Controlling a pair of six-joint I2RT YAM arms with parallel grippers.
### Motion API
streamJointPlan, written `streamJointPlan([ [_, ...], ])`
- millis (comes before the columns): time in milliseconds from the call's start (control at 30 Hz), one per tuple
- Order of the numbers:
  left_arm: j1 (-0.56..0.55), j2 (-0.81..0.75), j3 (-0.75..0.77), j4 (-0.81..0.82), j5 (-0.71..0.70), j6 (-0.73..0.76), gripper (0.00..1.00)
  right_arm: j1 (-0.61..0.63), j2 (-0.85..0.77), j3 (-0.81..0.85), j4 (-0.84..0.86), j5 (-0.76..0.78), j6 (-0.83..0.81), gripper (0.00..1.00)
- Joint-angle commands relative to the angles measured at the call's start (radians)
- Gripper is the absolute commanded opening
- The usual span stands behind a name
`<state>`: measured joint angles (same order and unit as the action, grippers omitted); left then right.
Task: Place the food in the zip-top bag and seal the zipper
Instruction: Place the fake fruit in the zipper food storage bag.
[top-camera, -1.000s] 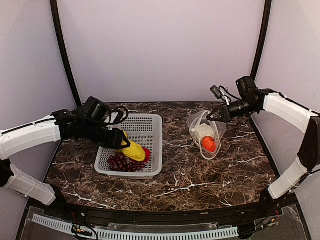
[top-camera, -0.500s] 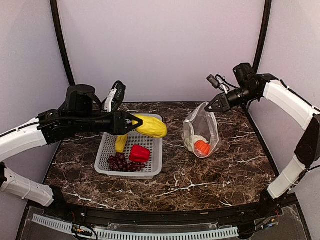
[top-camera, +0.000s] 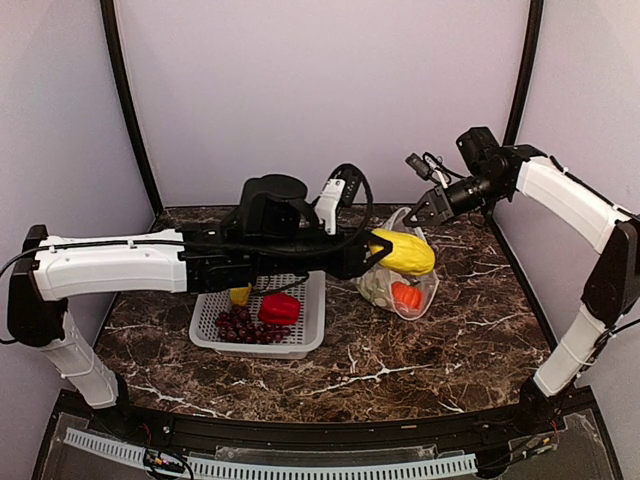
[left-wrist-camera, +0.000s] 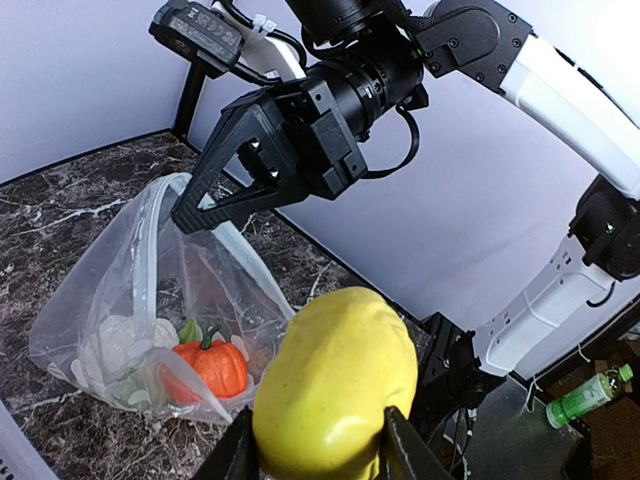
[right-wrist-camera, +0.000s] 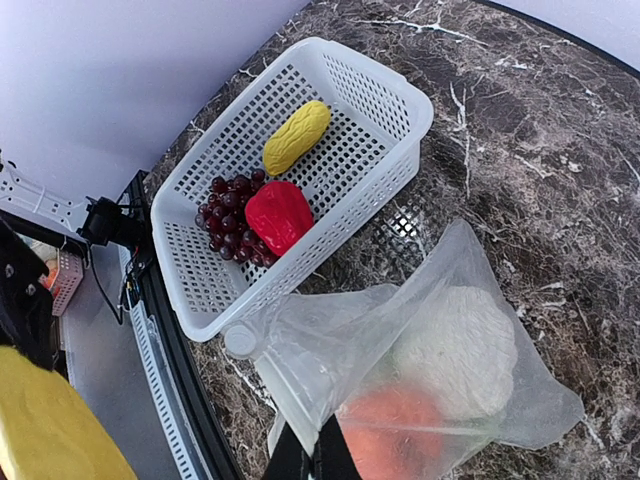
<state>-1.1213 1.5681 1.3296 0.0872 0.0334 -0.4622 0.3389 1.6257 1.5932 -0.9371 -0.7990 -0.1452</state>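
Top external view: grips a yellow corn piece (top-camera: 408, 253) in the left hand (left-wrist-camera: 318, 455), fingers clamped tight on its near end, long axis running left to right, free end pointing right at the zip-top bag (top-camera: 383, 288). Pinches the bag's top edge in the right hand (top-camera: 428, 210), fingers closed on the plastic, and holds it lifted, bottom resting on the bench (top-camera: 430, 350), mouth gaping toward the corn, zipper (left-wrist-camera: 148, 250) parted. Cannot tell whether corn and bag touch. Counts two pieces low in the bag, side by side: one white cauliflower (right-wrist-camera: 455, 350), one orange pumpkin (left-wrist-camera: 205, 368). Counts three in the grey basket (right-wrist-camera: 400, 90): one red pepper (right-wrist-camera: 278, 215), one dark grape bunch (right-wrist-camera: 230, 215) touching it, one second yellow piece (right-wrist-camera: 297, 135) lying diagonally on the basket floor. Shows open bench in front of and right of the bag; basket's right rim near the bag.
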Motion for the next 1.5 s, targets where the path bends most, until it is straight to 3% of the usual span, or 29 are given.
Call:
streamJointPlan([
  [0,-0.046,0.114,0.147,-0.094,-0.211,0.008,0.17,0.006,0.005,0.040,-0.008,-0.024,0.017,0.00],
  [167,-0.075,0.221,0.216,-0.159,-0.387,-0.062,0.14,0.006,-0.011,0.027,-0.008,-0.025,0.022,0.00],
  [467,-0.080,0.298,0.254,-0.155,-0.563,-0.033,0.14,0.006,-0.046,-0.010,-0.017,-0.040,0.024,0.00],
  [933,-0.062,0.545,0.475,-0.090,-0.611,0.023,0.16,0.006,-0.075,-0.013,-0.004,-0.169,0.052,0.00],
  [1000,-0.059,0.562,0.478,-0.051,-0.619,0.027,0.20,0.005,-0.075,-0.008,-0.002,-0.177,0.057,0.00],
  [1100,-0.054,0.580,0.481,-0.025,-0.590,0.030,0.45,0.005,-0.075,-0.005,0.001,-0.175,0.057,0.00],
  [1167,-0.049,0.583,0.486,-0.027,-0.550,0.032,0.56,0.001,-0.077,-0.005,0.001,-0.172,0.054,0.00],
  [1467,-0.048,0.501,0.435,0.012,-0.407,0.071,0.73,-0.044,-0.063,-0.013,0.021,-0.182,0.056,0.00],
])
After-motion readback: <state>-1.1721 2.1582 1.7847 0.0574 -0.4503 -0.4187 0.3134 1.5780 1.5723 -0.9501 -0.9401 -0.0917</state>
